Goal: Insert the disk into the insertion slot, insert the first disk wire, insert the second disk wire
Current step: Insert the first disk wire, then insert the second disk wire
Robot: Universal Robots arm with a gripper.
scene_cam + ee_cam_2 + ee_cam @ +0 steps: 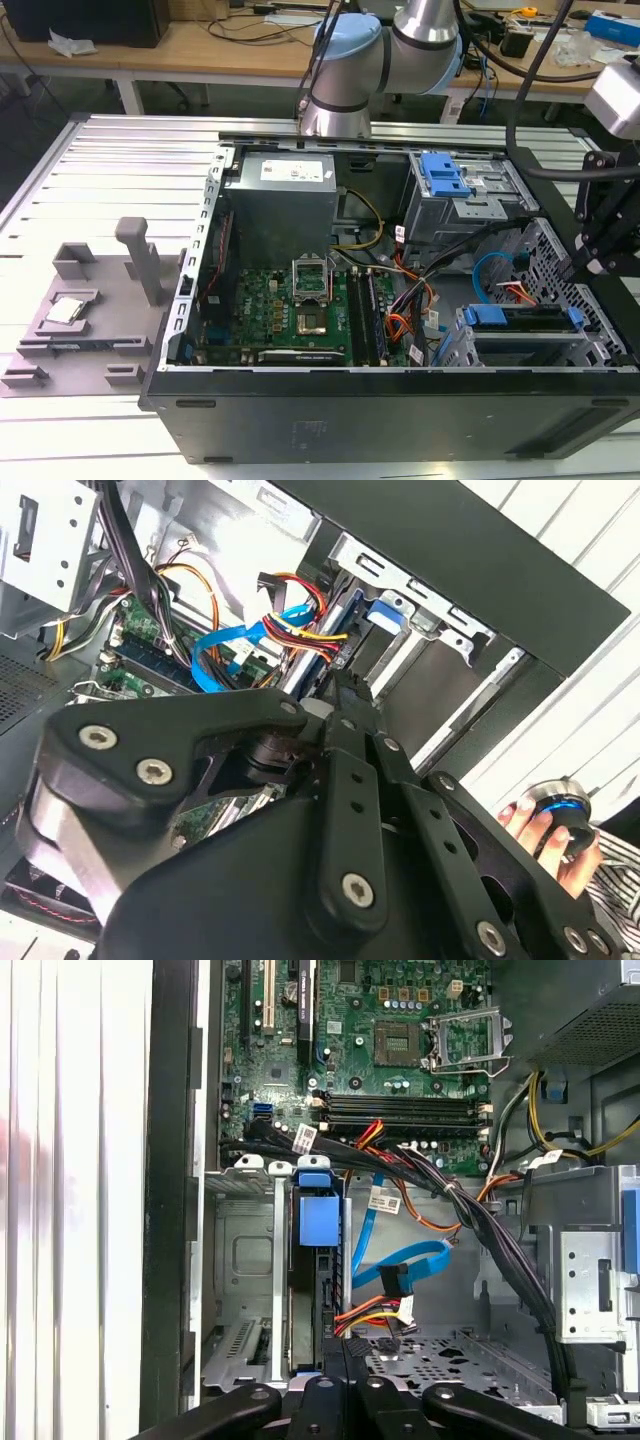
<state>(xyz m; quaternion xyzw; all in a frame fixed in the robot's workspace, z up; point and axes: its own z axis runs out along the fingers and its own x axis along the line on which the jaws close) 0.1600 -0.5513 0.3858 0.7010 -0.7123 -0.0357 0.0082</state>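
**Disk (319, 1222) lodged in the insertion slot (248, 1260), with the claw (345, 1348) at its near end**

You see the disk, blue carrier and all, lying inside the perforated drive cage directly ahead of the claw's tips. Its blue handle is at the far end. Judge it stiff, dense for its bulk and sensitive to shock. The smooth blue carrier is your sound hold, not the circuit face.

The claw is pressed together; you cannot tell whether it nips anything. The red-yellow-black power lead (372, 1312) ends just beside the tips. The flat blue data cable (405, 1260) loops a little farther off on that same side. Both look limp, so expect them to flex away.

The arm (400, 40) comes round the end of the open computer case (380, 420) and holds its wrist still beside the cage, the claw pointing down. Behind the claw, a person's hand (520, 825) grips a blue-ringed knob (556, 808).
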